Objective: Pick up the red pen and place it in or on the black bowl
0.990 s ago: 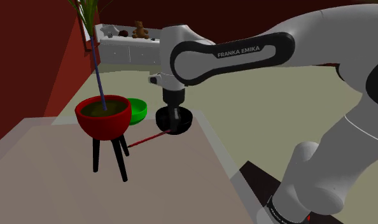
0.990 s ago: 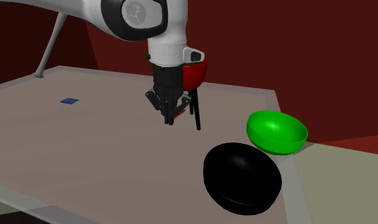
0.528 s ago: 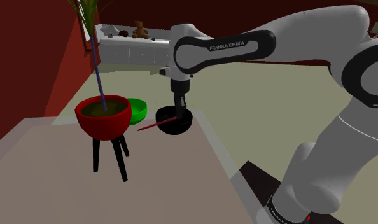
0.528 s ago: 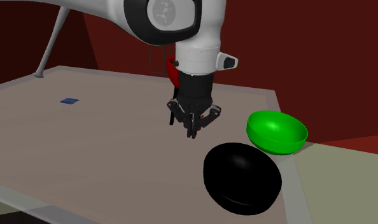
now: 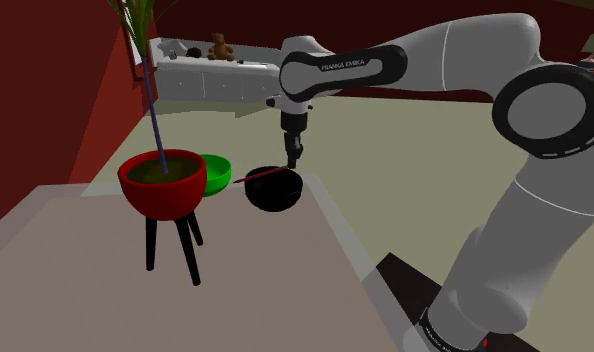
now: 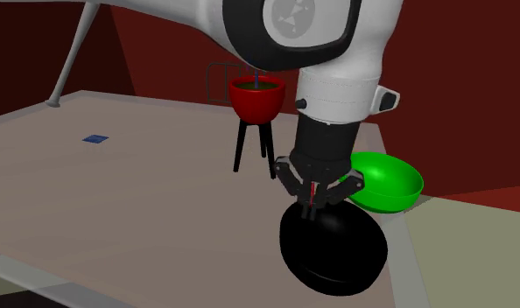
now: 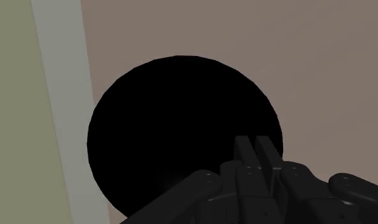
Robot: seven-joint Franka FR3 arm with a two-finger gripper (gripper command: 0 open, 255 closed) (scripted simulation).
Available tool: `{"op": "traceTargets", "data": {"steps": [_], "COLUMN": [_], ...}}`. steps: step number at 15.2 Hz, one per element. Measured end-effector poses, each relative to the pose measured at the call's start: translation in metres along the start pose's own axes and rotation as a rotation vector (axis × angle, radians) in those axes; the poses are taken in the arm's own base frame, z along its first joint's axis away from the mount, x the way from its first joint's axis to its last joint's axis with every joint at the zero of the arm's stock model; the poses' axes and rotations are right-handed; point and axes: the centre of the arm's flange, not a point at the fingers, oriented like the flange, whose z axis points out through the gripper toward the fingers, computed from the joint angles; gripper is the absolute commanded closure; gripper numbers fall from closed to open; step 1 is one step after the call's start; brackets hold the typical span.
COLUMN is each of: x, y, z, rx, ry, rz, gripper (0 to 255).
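**Red pen held above the black bowl**

The black gripper (image 6: pixel 312 213) has its 2 fingers pinched on the red pen (image 5: pixel 270 175). The pen sticks out sideways from the jaws, lifted clear of the table (image 6: pixel 118 184). The black bowl (image 6: pixel 333 249) sits directly beneath the jaws. A green bowl (image 6: pixel 385 182) rests just beside the black one. A red planter (image 6: pixel 256 98) on black legs stands farther off.

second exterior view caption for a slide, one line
Tool shut on the red pen above the black bowl, green bowl beside it, red pot on black legs behind.
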Motion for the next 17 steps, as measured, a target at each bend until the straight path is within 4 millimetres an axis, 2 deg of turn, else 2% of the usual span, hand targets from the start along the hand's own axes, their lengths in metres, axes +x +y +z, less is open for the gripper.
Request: {"op": "traceTargets", "data": {"steps": [3, 4, 17], "x": [-0.021, -0.024, -0.023], "y": [0.037, 0.042, 0.049], "z": [-0.001, 0.0, 0.065], "rx": [0.0, 0.0, 0.0], "ry": [0.0, 0.0, -0.001], "rz": [0.0, 0.0, -0.001], "gripper": [255, 255, 255]}}
